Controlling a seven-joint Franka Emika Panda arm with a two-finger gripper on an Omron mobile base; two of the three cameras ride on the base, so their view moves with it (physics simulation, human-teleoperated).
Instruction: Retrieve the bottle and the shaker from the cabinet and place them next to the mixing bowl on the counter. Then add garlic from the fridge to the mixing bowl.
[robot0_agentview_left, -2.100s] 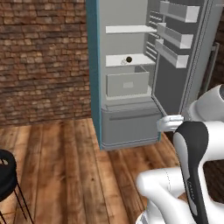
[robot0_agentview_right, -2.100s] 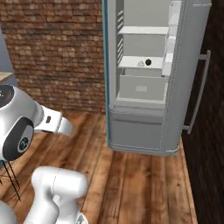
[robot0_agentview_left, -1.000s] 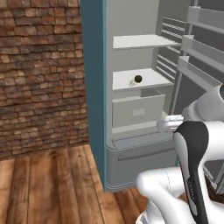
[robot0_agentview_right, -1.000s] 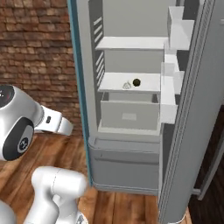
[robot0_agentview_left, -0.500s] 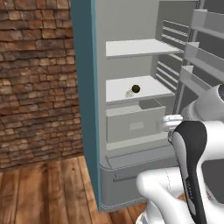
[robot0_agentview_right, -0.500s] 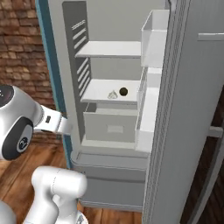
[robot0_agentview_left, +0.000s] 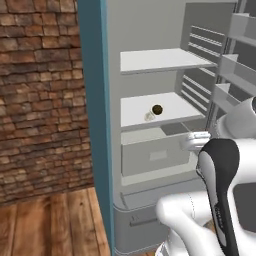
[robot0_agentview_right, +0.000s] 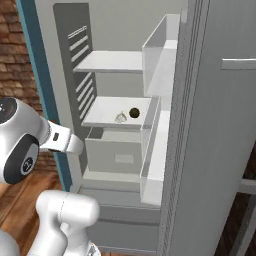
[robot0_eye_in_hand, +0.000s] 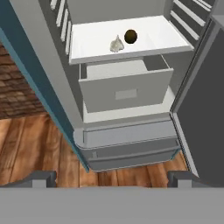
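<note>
The fridge (robot0_agentview_left: 92, 125) stands open in front of me, teal outside and pale grey inside. On its lower white shelf (robot0_eye_in_hand: 148, 39) lies a whitish garlic bulb (robot0_eye_in_hand: 116, 44), also seen in the base views (robot0_agentview_left: 148, 116) (robot0_agentview_right: 120, 118). A dark round thing (robot0_eye_in_hand: 130, 36) sits right beside it. My gripper (robot0_eye_in_hand: 111, 179) is open and holds nothing. It hangs well short of the shelf, out in front of the fridge's lower part and pointing down toward it.
A pale drawer (robot0_eye_in_hand: 124, 89) juts out under the garlic's shelf. The open fridge door with its racks (robot0_agentview_right: 155, 150) stands close on the right. A brick wall (robot0_agentview_left: 40, 100) and wooden floor (robot0_eye_in_hand: 39, 148) lie to the left.
The base has driven closer to the fridge, so the whole picture has shifted and the fridge looks larger. The garlic and the dark ball lie where they were. My gripper stays open.
</note>
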